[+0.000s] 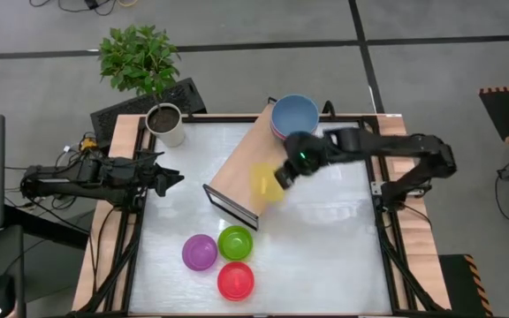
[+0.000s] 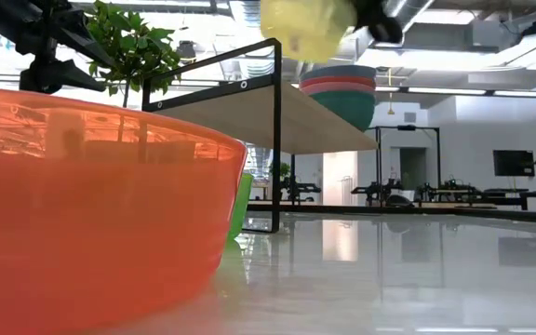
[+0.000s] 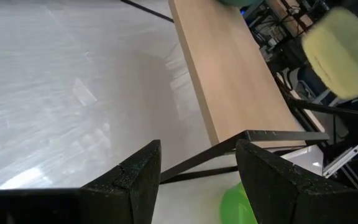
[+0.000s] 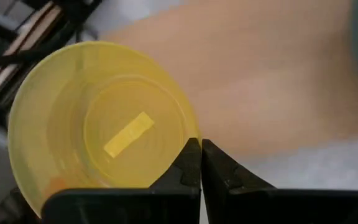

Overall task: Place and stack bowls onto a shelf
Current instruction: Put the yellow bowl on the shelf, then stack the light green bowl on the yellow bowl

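The yellow bowl point(image 1: 267, 183) point(image 4: 101, 124) hangs in the air over the near end of the shelf point(image 1: 253, 163), a light-wood board on a dark frame, with my right gripper point(image 1: 281, 177) point(image 4: 201, 149) shut on it. A stack of larger bowls point(image 1: 294, 116) point(image 2: 342, 93), blue on top, rests on the shelf's far end. The purple bowl point(image 1: 199, 252), green bowl point(image 1: 235, 242) and red bowl point(image 1: 235, 280) stand on the table near the near edge. My left gripper point(image 1: 170, 179) point(image 3: 197, 180) is open and waits above the table's left side. My right gripper pinches the yellow bowl's rim point(image 4: 182, 140) between its two fingers, which stand closed across the wall at one spot. The bowl is lifted clear, above the shelf board point(image 2: 305, 28), its inside facing the wrist camera.
A white pot with soil point(image 1: 166, 124) and a leafy plant point(image 1: 140, 57) stand at the table's far left corner. In the low view the red bowl point(image 2: 91, 205) fills the foreground. Bare table lies right of the shelf point(image 1: 334, 230).
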`<action>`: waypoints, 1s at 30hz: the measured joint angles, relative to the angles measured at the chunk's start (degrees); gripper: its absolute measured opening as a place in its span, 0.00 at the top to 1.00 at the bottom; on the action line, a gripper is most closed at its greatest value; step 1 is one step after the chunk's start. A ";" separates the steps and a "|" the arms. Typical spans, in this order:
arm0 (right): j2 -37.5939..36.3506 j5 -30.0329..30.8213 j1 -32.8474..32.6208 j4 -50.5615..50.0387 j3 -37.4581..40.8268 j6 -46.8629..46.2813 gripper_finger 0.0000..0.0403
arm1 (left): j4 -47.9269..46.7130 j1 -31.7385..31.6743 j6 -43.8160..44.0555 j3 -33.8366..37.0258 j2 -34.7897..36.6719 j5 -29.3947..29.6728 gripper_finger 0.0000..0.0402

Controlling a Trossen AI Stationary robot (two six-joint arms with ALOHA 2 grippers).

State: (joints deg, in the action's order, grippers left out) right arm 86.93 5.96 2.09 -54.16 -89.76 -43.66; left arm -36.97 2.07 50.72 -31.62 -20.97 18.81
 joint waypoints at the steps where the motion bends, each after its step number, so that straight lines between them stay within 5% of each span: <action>1: 1.68 0.00 1.37 -1.32 -1.98 1.22 0.95 | -0.02 0.00 0.00 0.00 0.00 0.00 0.52; 12: 15.33 -0.15 7.18 -8.86 -20.54 10.68 0.95 | -0.04 -0.02 0.12 0.00 -0.01 0.58 0.52; 22: 19.50 -1.47 6.88 -9.84 -21.28 12.72 0.94 | -0.04 -0.02 0.76 -0.01 -0.02 0.95 0.52; 30: 19.83 -1.75 7.05 -9.24 -21.37 14.23 0.79 | -0.02 -0.02 0.53 0.00 -0.02 1.14 0.52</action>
State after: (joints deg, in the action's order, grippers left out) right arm 106.76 4.21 9.15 -63.39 -111.13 -29.43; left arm -36.99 2.04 51.25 -31.62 -20.99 19.94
